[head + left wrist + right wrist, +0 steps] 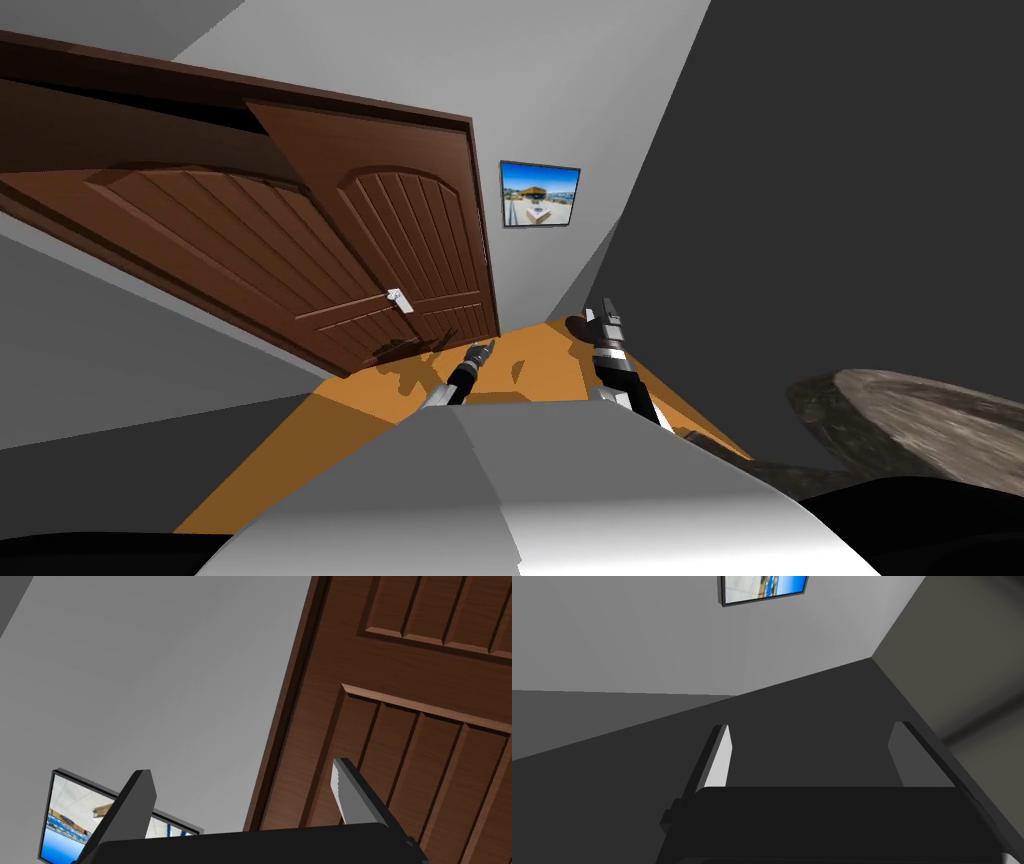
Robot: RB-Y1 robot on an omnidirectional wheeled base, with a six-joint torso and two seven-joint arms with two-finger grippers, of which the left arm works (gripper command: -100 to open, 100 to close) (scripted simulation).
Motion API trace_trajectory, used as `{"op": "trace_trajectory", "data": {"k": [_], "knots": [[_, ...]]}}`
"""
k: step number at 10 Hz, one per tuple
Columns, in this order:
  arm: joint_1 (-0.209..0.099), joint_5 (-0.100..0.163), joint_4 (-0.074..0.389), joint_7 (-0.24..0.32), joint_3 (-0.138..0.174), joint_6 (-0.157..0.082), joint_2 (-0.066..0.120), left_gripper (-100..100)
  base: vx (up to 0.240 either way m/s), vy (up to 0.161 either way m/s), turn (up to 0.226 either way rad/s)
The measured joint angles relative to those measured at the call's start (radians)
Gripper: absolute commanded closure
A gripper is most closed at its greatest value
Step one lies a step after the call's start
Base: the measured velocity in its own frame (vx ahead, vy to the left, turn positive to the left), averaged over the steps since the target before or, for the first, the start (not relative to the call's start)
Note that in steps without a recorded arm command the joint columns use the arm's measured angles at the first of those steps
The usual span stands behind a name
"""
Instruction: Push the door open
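A dark brown panelled door (400, 260) stands in its frame ahead and to my left, with a small light handle (400, 300) low on it. A second brown leaf (180, 230) lies to its left at an angle. My left gripper (484, 352) is open, a short way from the door's lower corner, not touching it. Along the left wrist view the door (410, 726) and its frame edge rise just beyond the open fingers (345, 791). My right gripper (608, 312) is held up on the right, open and holding nothing, facing the wall.
A grey wall with a framed picture (540, 193) runs right of the door. A dark wall (850, 200) closes the right side. The floor (520, 370) is orange-brown. A rough grey round object (920, 430) sits at the lower right.
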Motion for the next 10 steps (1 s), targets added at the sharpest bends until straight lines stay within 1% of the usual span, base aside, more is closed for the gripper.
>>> {"op": "trace_trajectory", "data": {"k": [1, 2, 3, 4, 6, 7, 8, 10], "knots": [[-0.005, -0.015, 0.010, -0.010, -0.009, 0.016, 0.003, -100, 0.017, 0.138, -0.195], [-0.011, -0.025, 0.016, -0.019, -0.019, 0.033, 0.010, -100, 0.013, 0.147, -0.225], [-0.016, -0.036, 0.021, -0.029, -0.029, 0.052, 0.021, -100, -0.003, 0.149, -0.205], [-0.026, -0.049, 0.033, -0.039, -0.038, 0.070, 0.026, -100, -0.005, 0.133, -0.148], [-0.042, -0.072, 0.050, -0.058, -0.059, 0.107, 0.039, -100, -0.015, 0.152, -0.221], [-0.049, -0.085, 0.060, -0.067, -0.067, 0.122, 0.045, -100, -0.010, 0.152, -0.113], [-0.056, -0.093, 0.065, -0.077, -0.077, 0.140, 0.053, -100, -0.010, 0.130, -0.205], [-0.067, -0.122, 0.082, -0.096, -0.096, 0.174, 0.064, -100, -0.014, 0.160, -0.185]]}}
